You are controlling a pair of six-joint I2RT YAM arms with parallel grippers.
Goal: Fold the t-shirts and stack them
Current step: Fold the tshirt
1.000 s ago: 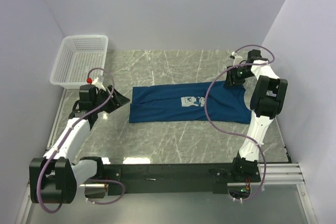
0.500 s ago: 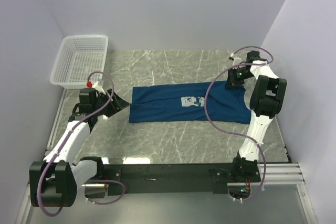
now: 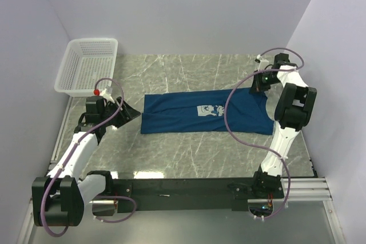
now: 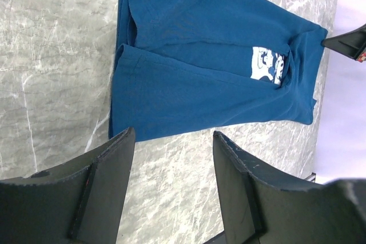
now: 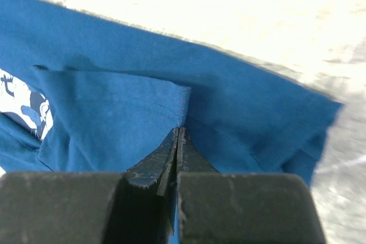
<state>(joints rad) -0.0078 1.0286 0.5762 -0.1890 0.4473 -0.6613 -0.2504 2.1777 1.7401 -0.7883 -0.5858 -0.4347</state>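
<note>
The dark blue t-shirt (image 3: 194, 115) lies flat and folded into a long band across the middle of the marble table, with its pale square print (image 3: 209, 110) facing up. My left gripper (image 3: 129, 112) is open and empty, hovering just left of the shirt's left edge (image 4: 123, 92); bare table shows between its fingers (image 4: 172, 134). My right gripper (image 3: 258, 83) is at the shirt's far right corner. In the right wrist view its jaws (image 5: 178, 131) are pressed together on the edge of a folded flap of the t-shirt (image 5: 114, 112).
A white mesh basket (image 3: 86, 64) stands at the far left back corner. Walls close in the table on the left, back and right. The right arm's purple cable (image 3: 229, 112) loops over the shirt's right part.
My right gripper has shifted slightly right and back at the shirt's far right corner. My left gripper has barely moved. The shirt lies as before.
</note>
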